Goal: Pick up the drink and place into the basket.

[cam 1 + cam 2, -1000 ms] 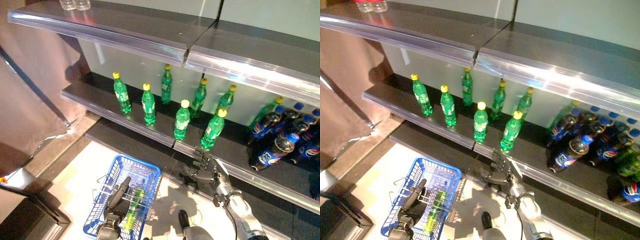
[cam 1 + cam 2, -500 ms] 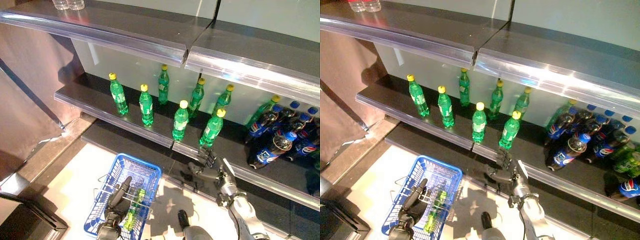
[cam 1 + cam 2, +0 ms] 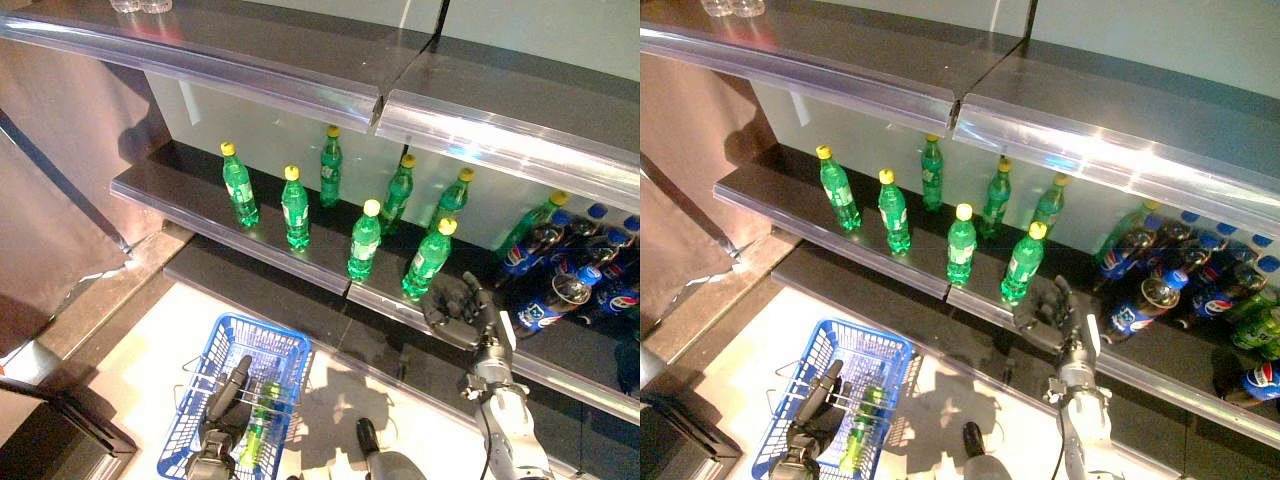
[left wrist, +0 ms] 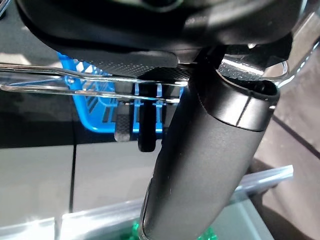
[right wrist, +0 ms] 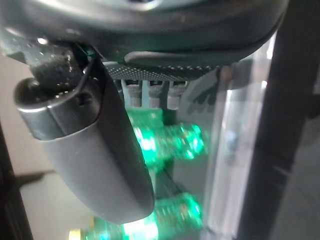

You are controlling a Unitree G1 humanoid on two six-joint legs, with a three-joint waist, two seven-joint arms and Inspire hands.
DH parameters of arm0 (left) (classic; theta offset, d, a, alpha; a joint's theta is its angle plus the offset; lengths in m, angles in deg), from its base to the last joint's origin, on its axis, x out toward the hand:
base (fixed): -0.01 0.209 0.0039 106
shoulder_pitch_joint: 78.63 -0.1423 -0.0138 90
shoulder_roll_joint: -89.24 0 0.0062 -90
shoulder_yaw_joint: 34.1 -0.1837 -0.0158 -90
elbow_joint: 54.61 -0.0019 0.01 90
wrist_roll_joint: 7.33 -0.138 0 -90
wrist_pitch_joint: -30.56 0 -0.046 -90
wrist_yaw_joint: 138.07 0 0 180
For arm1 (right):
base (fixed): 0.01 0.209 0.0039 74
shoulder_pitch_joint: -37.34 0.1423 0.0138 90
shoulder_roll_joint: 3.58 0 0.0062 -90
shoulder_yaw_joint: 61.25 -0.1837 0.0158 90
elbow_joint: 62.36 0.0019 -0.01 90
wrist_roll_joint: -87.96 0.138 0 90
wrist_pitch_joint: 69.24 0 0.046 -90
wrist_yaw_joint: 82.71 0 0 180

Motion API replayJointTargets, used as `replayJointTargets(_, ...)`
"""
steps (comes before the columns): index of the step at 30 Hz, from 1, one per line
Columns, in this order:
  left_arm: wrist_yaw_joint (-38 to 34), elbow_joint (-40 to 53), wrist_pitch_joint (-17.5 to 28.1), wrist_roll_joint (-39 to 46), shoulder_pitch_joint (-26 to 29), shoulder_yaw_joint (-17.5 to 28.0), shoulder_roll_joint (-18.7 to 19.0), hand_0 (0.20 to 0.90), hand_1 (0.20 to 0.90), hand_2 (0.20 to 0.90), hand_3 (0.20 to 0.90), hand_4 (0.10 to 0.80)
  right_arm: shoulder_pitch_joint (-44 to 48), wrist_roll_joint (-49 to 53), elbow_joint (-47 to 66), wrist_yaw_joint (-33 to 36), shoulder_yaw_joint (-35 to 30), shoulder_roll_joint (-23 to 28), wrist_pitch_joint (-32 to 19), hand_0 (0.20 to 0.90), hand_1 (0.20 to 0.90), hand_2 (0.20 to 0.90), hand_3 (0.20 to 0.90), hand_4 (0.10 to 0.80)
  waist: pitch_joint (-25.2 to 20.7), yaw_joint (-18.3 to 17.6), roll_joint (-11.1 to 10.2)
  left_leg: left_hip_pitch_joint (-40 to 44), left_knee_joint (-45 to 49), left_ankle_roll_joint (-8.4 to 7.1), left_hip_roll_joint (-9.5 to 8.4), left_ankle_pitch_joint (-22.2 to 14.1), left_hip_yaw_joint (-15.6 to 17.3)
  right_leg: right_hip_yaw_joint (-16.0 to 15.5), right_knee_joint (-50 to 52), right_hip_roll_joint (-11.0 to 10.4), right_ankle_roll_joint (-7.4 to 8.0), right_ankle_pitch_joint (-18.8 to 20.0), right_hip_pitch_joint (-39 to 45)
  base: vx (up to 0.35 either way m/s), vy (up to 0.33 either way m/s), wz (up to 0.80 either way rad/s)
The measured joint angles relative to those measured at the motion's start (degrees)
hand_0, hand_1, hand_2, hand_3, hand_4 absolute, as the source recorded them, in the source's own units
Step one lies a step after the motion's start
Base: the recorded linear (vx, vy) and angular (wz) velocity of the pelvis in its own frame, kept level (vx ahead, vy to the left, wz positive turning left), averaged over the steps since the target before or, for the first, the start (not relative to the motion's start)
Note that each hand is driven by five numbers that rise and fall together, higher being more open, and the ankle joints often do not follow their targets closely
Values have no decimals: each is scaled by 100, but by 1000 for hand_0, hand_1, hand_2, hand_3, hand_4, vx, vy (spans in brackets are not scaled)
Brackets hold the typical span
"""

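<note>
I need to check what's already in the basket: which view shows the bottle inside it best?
The left eye view: the green bottle lies in the blue basket, seen lengthwise beside the left hand on the handle. The right eye view shows the same, lower in its corner. The left wrist view shows only basket mesh and handle wires; the right wrist view shows shelf bottles only.

Showing only blurred green shapes of bottles [image 5: 167,142] in the right wrist view, with caps and labels impossible to read. Hiding most of the basket [image 4: 95,107] behind the left hand [image 4: 210,150] in the left wrist view, leaving only a blue corner and the wire handle. Covering the upper part of the green bottle in the basket [image 3: 257,428] with wire. Cutting off the dark cola bottles [image 3: 560,290] at the right edge. Cutting the clear bottles on the top shelf [image 3: 140,5] at the upper edge.
</note>
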Motion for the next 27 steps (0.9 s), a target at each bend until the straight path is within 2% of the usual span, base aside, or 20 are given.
replayJointTargets(6,-3,0,-12,-1,-6,31,1,300,300,300,200,100,-8,-15,2,131,-327,28,-46,900,900,900,900,800,0,-4,0,-3,0,0,4,0,-2,-5,1,3,-3,12,0,41,-23,0)
replayJointTargets(13,-3,0,-19,-2,-9,30,1,300,300,300,200,100,4,-10,2,136,-327,141,-46,900,900,900,900,800,8,39,13,-9,0,-4,37,3,-7,-19,0,1,-2,10,1,53,-47,1)
replayJointTargets(18,-1,0,-106,-140,-16,53,12,300,300,300,200,100,16,4,1,134,-364,376,-45,900,900,900,900,800,59,162,90,-38,2,-7,48,5,-44,-59,0,-5,-3,1,-7,50,-77,4)
replayJointTargets(21,0,1,-122,-206,4,41,36,300,300,300,200,100,137,1,1,171,-380,449,-45,900,900,900,900,800,103,163,139,-287,108,-4,32,1,-130,-135,1,-45,-6,16,-128,-162,-64,16)
replayJointTargets(24,3,31,-120,-188,248,-46,246,300,300,300,200,100,642,21,-21,293,-380,600,-49,900,900,900,900,800,415,175,109,-801,410,-4,-12,3,-196,-163,4,-115,-24,176,-494,-169,-61,13)
replayJointTargets(27,3,32,-98,-186,408,-68,295,300,300,300,200,100,929,43,-35,372,-373,639,-91,900,900,900,900,800,688,193,118,-1065,571,-14,-12,4,-246,-187,4,-133,-47,236,-632,-98,-85,12)
